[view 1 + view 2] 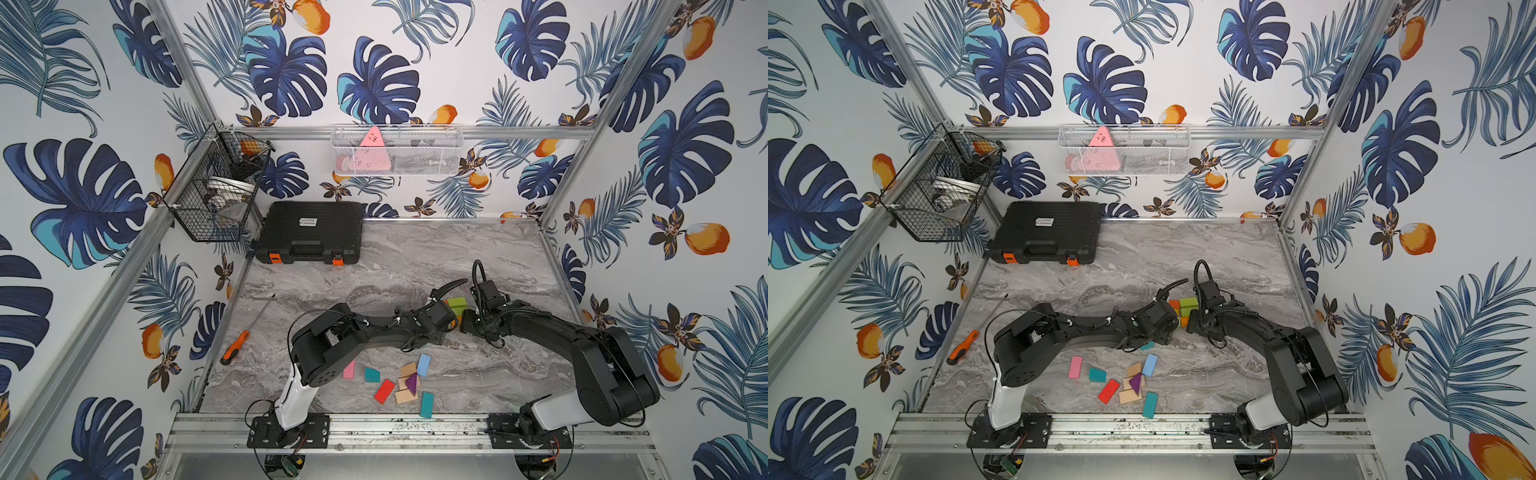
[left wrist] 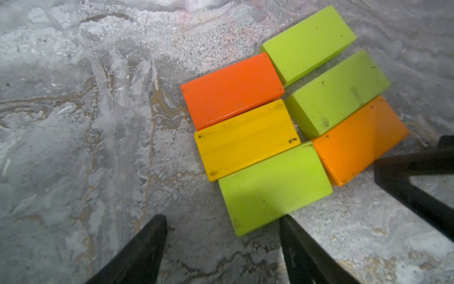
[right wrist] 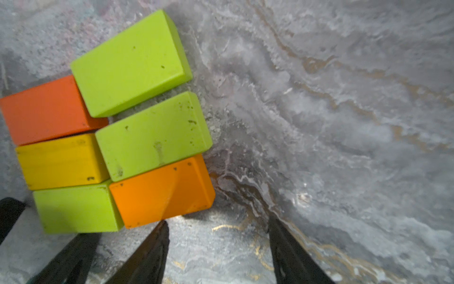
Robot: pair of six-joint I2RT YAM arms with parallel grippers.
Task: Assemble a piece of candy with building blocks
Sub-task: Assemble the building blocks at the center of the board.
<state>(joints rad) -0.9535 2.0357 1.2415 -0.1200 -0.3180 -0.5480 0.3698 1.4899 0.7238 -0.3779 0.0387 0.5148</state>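
The left pincer (image 2: pixel 223 246) stands released and empty, with one fingertip touching the near corner of a green block (image 2: pixel 272 189). The right pincer (image 3: pixel 218 246) is likewise spread with nothing between its fingers, one tip just at the edge of an orange block (image 3: pixel 162 191).

Both blocks belong to the six-block slab (image 1: pixel 456 307) — two columns of three in green, orange and yellow, lying flat on the counter (image 1: pixel 415 257) with sides nearly flush. The slab lies just ahead of both pincers, which sit side by side along its near edge. Each block's long axis runs crosswise to their reach, roughly along the line from one pincer to the other.

The candy's body looks laid, so the coming move probably turns on fetching end pieces. The loose blocks (image 1: pixel 384 390), among them a purple triangle (image 1: pixel 412 382), lie well apart from the slab, back toward the arm bases. They sit between the two bases but closer to the left arm, which I judge the handier one.

The black case (image 1: pixel 309 241) at the back carries a white label (image 1: pixel 308 222) — too small to read. No writing shows on any block.
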